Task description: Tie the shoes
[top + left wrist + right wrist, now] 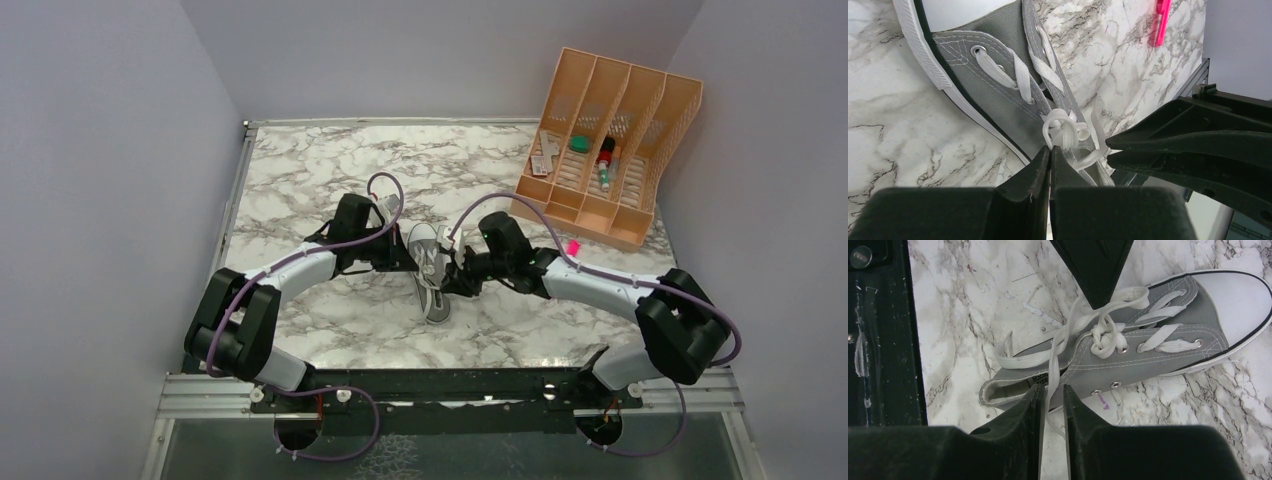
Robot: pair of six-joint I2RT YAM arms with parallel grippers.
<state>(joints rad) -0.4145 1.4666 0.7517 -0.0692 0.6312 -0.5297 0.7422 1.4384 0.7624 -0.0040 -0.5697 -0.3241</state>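
Marble table (pixel 330 160) holds the grey shoe (pixel 430 275) between both grippers. The left gripper (pixel 1050 150) is pinched shut on a lace (pixel 1053 355) loop. The right gripper (pixel 1052 390) is closing on a lace end. A loose knot (pixel 1105 340) sits just past the tips. The next move is probably to pull the lace ends apart gently to tighten it.

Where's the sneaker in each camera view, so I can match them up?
Top external: sneaker mid-picture, toe pointing away from the arm bases.
Left wrist: sneaker upper left, toe cut off by the top edge.
Right wrist: sneaker centre to right, toe at upper right.
Shared landmark: white toe cap.
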